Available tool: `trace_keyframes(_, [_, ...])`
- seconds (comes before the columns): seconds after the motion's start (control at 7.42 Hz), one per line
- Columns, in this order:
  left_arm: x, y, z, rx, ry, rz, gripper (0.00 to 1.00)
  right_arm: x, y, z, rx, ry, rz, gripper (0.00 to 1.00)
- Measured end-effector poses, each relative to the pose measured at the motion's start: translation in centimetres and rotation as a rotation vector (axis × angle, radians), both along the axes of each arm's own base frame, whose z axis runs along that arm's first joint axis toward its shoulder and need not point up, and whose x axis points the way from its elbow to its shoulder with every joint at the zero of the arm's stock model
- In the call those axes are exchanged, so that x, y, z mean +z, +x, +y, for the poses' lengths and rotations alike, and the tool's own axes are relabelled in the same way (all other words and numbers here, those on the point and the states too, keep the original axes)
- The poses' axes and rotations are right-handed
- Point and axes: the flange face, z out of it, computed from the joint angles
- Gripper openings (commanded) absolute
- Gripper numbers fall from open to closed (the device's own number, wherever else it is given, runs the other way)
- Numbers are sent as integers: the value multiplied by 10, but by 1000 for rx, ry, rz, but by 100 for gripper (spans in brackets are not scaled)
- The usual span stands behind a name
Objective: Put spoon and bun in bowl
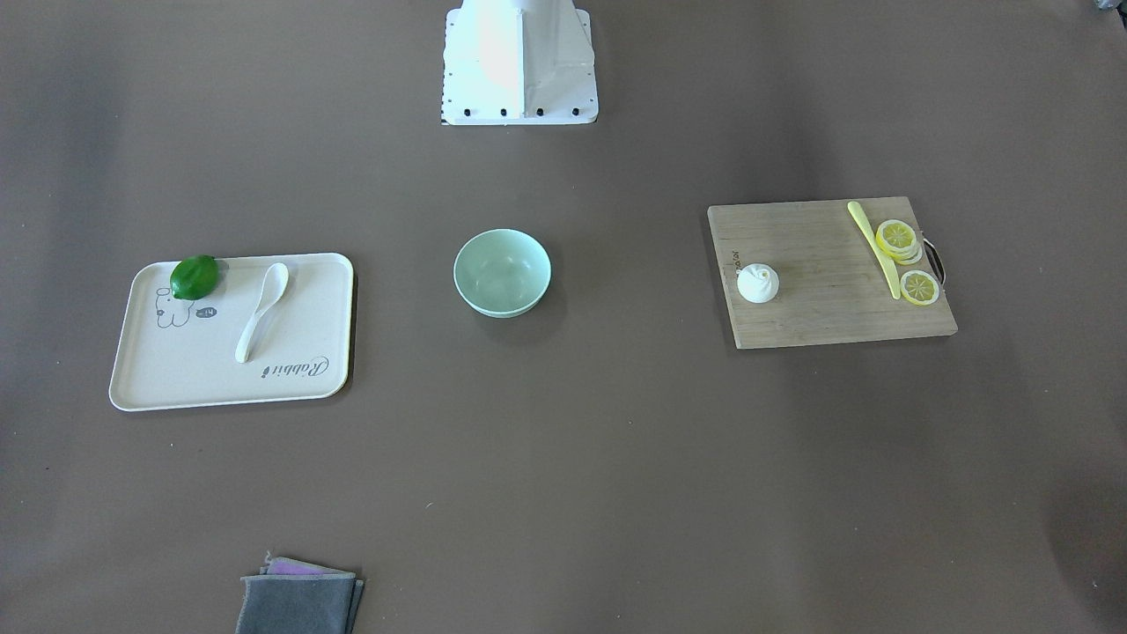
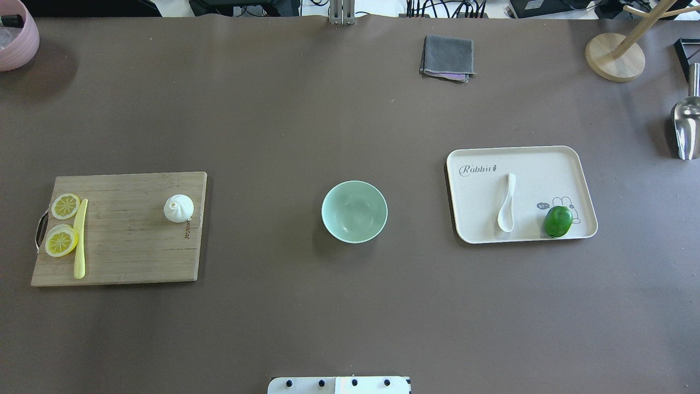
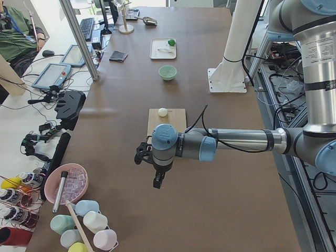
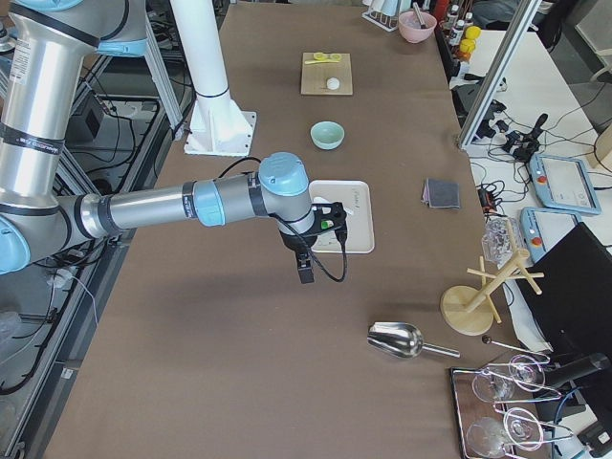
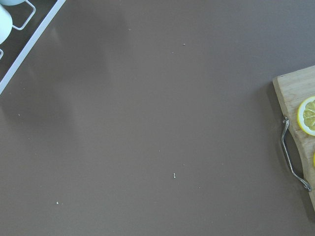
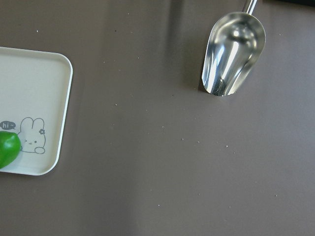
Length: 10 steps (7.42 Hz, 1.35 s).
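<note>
The cream-white spoon (image 2: 507, 202) lies on a white tray (image 2: 569, 164) at the right. The white pleated bun (image 2: 178, 208) sits on a wooden cutting board (image 2: 126, 246) at the left. The empty mint-green bowl (image 2: 354, 211) stands between them at the table's middle. My left gripper (image 3: 157, 176) shows only in the exterior left view, above bare table past the board's handle end. My right gripper (image 4: 304, 268) shows only in the exterior right view, above the table beside the tray. I cannot tell whether either is open or shut.
A green lime (image 2: 558, 221) lies on the tray. Lemon slices (image 2: 65, 206) and a yellow knife (image 2: 80, 238) lie on the board. A grey cloth (image 2: 447, 57), a metal scoop (image 2: 686, 123), a wooden stand (image 2: 615, 56) and a pink bowl (image 2: 13, 41) sit at the far edge.
</note>
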Motion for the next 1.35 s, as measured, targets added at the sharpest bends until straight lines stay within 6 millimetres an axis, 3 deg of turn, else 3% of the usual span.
trace_keyframes(0.54, [-6,2,-2,5,26,22,99,-2,0,-1,2,8,-1,100])
trace_keyframes(0.94, [-40,3,-36,4,166,32,99,-15,-2,-13,15,22,-10,100])
trace_keyframes(1.21, [-52,4,-50,8,297,56,99,-41,-25,-39,54,0,-37,100])
trace_keyframes(1.35, [-54,6,-50,11,329,77,99,-60,-52,-56,65,-21,-51,100])
